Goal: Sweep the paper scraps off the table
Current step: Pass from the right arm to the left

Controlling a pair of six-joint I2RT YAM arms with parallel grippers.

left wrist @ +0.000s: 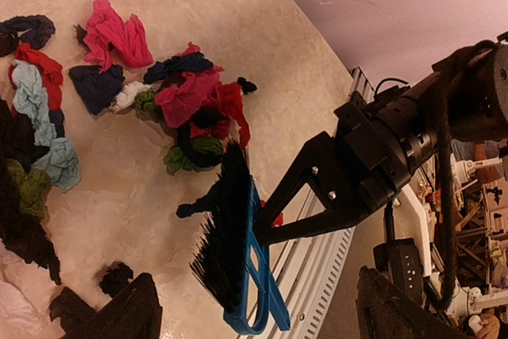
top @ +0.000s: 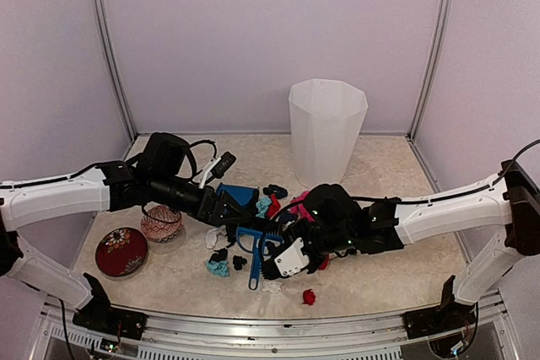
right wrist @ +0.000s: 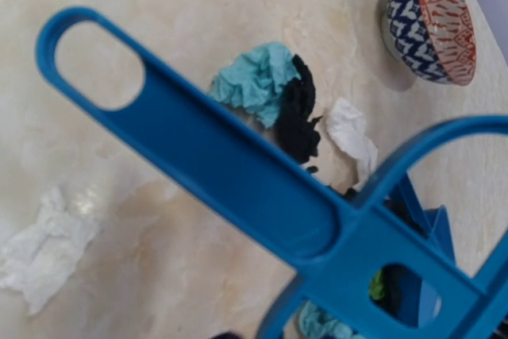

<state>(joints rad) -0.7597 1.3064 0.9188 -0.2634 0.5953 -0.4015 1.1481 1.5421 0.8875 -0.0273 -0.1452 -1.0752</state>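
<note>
My right end effector (left wrist: 263, 228) is clamped on the blue brush (left wrist: 234, 244), bristles turned toward the table (left wrist: 262, 37). My left end effector (top: 221, 208) has its fingers apart and empty, beside the blue dustpan (top: 243, 194). The paper scraps (left wrist: 190, 97) lie heaped just beyond the bristles, with strays nearer the front rail. I judge them light, soft and prone to skidding, so better pushed than pinched. A patterned bowl (right wrist: 432, 17) sits left; the white bin (top: 326, 128) stands behind.

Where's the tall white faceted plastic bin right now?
Top view: the bin stands at the beige table's far edge, right of centre, behind the paper scraps.
</note>
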